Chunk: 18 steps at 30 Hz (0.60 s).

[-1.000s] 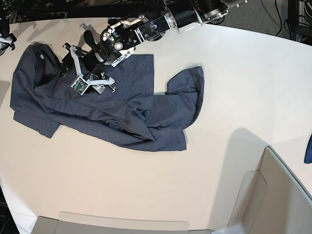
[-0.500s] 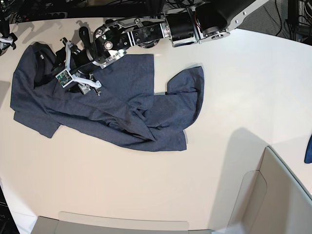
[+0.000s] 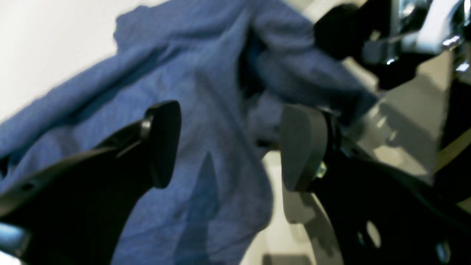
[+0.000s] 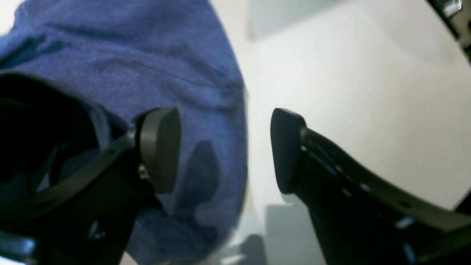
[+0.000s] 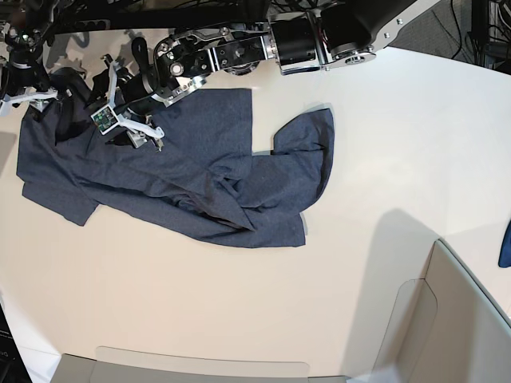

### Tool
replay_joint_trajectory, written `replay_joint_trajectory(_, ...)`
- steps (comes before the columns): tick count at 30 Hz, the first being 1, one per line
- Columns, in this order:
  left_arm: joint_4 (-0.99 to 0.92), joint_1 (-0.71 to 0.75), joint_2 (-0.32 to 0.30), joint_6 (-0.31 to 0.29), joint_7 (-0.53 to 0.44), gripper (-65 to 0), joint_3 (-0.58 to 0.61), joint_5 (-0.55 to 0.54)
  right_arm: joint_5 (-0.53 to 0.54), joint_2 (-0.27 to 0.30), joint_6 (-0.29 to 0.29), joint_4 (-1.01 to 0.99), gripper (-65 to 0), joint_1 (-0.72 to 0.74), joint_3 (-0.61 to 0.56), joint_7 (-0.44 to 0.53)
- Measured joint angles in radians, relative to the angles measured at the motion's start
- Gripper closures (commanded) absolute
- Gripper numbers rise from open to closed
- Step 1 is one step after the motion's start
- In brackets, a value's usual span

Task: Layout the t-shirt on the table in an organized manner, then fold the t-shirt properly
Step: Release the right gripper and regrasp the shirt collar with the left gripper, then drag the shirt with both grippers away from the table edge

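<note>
Both grippers hanging agape, holding nothing, over the t-shirt (image 5: pixel 184 171) toward 10 o'clock on the table (image 5: pixel 383 159); I'd be pinching single-layer edges, spreading outward.

Navy t-shirt (image 5: pixel 184 171) rumpled, spread unfolded, on off-white table (image 5: pixel 239 303)

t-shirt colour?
Dark navy-grey heathered t-shirt; the base view shows it best, the wrist views tint it brighter blue.

No readable txt, labels or nos. anywhere, incl. on the t-shirt (image 5: pixel 176 179).
</note>
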Motion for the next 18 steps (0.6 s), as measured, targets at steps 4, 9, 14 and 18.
replay_joint_trajectory(4,-0.018,0.005,0.003,0.001,-0.08,-40.4,0.0,0.001,-0.052,-0.004,-0.001,0.001,-38.3,0.016,-0.087,0.002)
replay_joint_trajectory(9,-0.09,0.006,-0.003,0.009,-0.163,-40.4,0.0,0.003,-0.113,-0.002,0.0,0.0,-38.3,0.019,-0.159,0.002)
replay_joint_trajectory(14,-0.113,0.005,-0.008,0.021,-0.177,-40.4,-0.002,0.001,-0.148,0.006,-0.015,0.0,-38.3,0.018,-0.241,0.004)
replay_joint_trajectory(18,-0.117,0.005,-0.015,0.036,-0.174,-40.4,-0.009,0.002,-0.147,0.007,-0.018,-0.003,-38.3,0.015,-0.286,0.0)
